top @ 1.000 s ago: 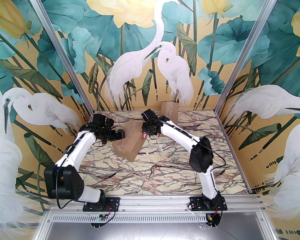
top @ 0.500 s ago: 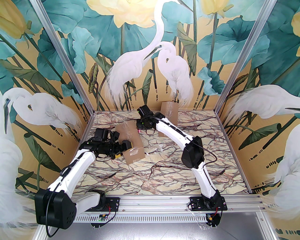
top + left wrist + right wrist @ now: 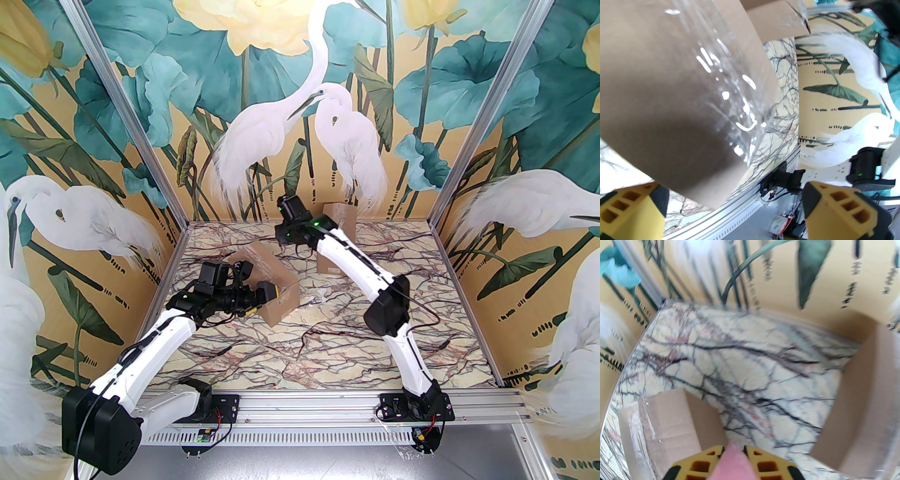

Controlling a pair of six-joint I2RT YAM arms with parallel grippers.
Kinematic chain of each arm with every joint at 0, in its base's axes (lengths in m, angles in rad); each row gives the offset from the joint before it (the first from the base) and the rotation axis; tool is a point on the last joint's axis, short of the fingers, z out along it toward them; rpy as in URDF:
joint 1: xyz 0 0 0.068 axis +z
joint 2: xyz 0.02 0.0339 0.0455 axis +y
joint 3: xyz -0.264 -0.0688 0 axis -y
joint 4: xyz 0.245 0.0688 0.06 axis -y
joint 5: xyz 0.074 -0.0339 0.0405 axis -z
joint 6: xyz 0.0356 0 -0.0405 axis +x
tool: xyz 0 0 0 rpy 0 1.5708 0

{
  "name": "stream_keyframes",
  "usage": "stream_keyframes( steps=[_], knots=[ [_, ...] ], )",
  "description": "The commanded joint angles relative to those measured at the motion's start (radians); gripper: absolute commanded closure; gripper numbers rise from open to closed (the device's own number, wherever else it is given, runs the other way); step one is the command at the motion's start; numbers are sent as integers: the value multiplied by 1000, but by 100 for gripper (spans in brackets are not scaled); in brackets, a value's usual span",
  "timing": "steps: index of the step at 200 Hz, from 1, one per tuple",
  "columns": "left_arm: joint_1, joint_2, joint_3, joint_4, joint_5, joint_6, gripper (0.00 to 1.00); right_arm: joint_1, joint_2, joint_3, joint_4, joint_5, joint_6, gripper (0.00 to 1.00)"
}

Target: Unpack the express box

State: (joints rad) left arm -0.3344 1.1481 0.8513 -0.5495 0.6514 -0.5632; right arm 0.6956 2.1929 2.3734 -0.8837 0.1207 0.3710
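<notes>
Right hand (image 3: 733, 448), wrist view, clenches pink object (image 3: 733, 465); left hand (image 3: 732, 187) spread around box (image 3: 670, 93).

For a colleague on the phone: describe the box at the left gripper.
On the marble table, left of centre, a cardboard box lies at the left gripper. Unlike the upright box at the back wall, it sits askew, tape glinting.

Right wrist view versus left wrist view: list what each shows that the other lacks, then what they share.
Right wrist, not left: the right gripper shut on a pink object. Left wrist, not right: the open left gripper, the aluminium rail, the right arm's base. Shared: the taped box, the marble tabletop.
</notes>
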Motion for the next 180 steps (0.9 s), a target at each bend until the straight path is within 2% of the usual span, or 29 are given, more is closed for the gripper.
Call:
stream_keyframes(
  steps=[1, 19, 46, 77, 92, 110, 135, 153, 180],
  knots=[
    [-53, 65, 26, 71, -19, 20, 1, -25, -166, -84, 42, 37, 40, 100],
    [-102, 122, 63, 113, -32, 29, 1, -45, -287, -240, 99, 29, 103, 100],
    [-163, 195, 130, 163, -53, 59, 0, -78, -525, -558, 294, 17, 218, 100],
    [-202, 211, 220, 52, -66, 196, 1, -83, -745, -804, 419, 69, 330, 100],
    [-203, 167, 247, -42, -111, 319, 0, -82, -826, -916, 451, 100, 421, 100],
    [-203, 98, 286, -168, -128, 598, 1, -83, -920, -1092, 540, 130, 564, 100],
    [-203, 25, 313, -265, -286, 943, 0, -74, -979, -1272, 668, 136, 717, 100],
    [-203, -11, 282, -227, -374, 1136, 1, -63, -983, -1378, 803, 126, 790, 100],
    [-202, -56, 146, -1, -454, 1396, 0, -44, -942, -1468, 989, 109, 832, 100]
  ],
)
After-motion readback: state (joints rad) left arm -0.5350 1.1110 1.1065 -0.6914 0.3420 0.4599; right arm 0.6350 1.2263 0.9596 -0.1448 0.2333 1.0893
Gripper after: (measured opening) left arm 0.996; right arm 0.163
